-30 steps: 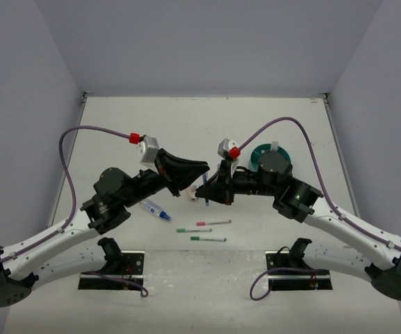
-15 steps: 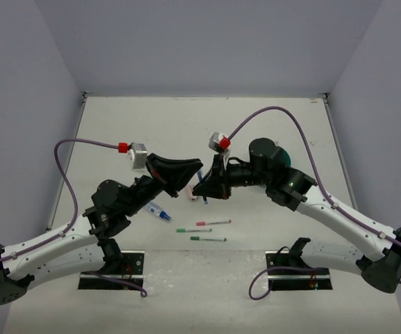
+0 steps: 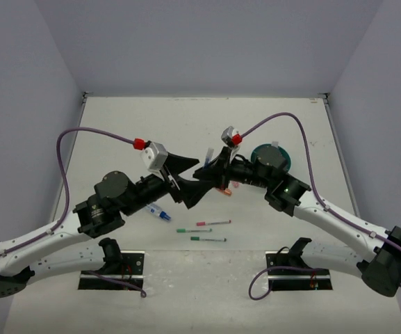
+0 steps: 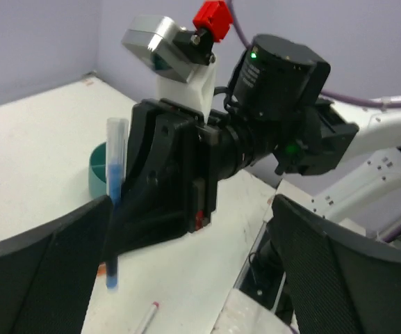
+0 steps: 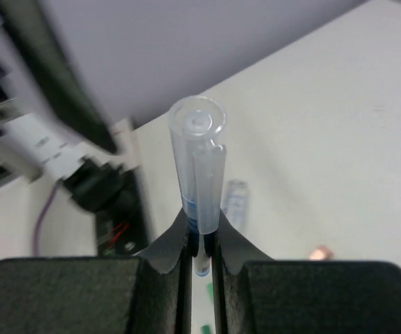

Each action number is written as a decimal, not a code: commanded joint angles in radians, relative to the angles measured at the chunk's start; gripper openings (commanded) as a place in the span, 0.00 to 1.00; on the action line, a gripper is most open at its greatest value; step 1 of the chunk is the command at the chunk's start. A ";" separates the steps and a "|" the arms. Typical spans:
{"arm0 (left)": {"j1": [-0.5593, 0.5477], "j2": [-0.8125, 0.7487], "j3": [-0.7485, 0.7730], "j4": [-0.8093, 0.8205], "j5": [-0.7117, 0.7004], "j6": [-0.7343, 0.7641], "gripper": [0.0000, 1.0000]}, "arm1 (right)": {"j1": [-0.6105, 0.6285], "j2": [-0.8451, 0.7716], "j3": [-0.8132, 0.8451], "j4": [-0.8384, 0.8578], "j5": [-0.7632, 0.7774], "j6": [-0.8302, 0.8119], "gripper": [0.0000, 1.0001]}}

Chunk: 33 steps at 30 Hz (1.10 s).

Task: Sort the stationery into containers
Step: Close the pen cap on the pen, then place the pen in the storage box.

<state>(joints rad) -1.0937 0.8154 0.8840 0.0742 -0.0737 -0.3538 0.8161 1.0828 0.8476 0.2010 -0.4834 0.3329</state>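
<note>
Left claw (image 4: 192, 202): released, its two fingers (image 4: 40, 278) spread wide with nothing between them; it is raised off the table (image 3: 131, 132).

Right claw (image 5: 200, 233): clenched on the blue pen (image 5: 199, 149), gripping it low on the barrel; the clear cap end stands up out of the fingers, the pen roughly upright; also off the table.

The two claws face each other tip to tip and close; in the left wrist view the right claw and its pen sit between the left fingers, further off; touching or not, cannot tell.

Teal cup (image 3: 257, 154): behind the right claw, just beside its wrist, on the side away from the left claw.

Clear tube (image 3: 157, 211): on the table below and behind the left claw, close to that arm.

Green pen (image 3: 193, 229), pink pen (image 3: 214, 223), second green pen (image 3: 208, 239): flat on the table below both claws, toward the arm bases, near each other, roughly parallel.
</note>
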 commanded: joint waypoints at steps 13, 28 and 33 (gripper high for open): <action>-0.029 -0.127 0.056 -0.734 -0.738 -0.348 1.00 | -0.391 -0.068 -0.039 -0.142 1.147 -0.040 0.00; -0.029 -0.269 -0.062 -0.806 -0.703 -0.286 1.00 | -0.511 0.110 -0.066 -0.116 0.982 0.084 0.01; -0.029 -0.269 -0.067 -0.797 -0.687 -0.275 1.00 | -0.512 0.140 -0.109 -0.094 0.952 0.116 0.02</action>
<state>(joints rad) -1.1217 0.5469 0.8199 -0.7285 -0.7555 -0.6594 0.3027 1.2112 0.7597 0.0615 0.4903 0.3922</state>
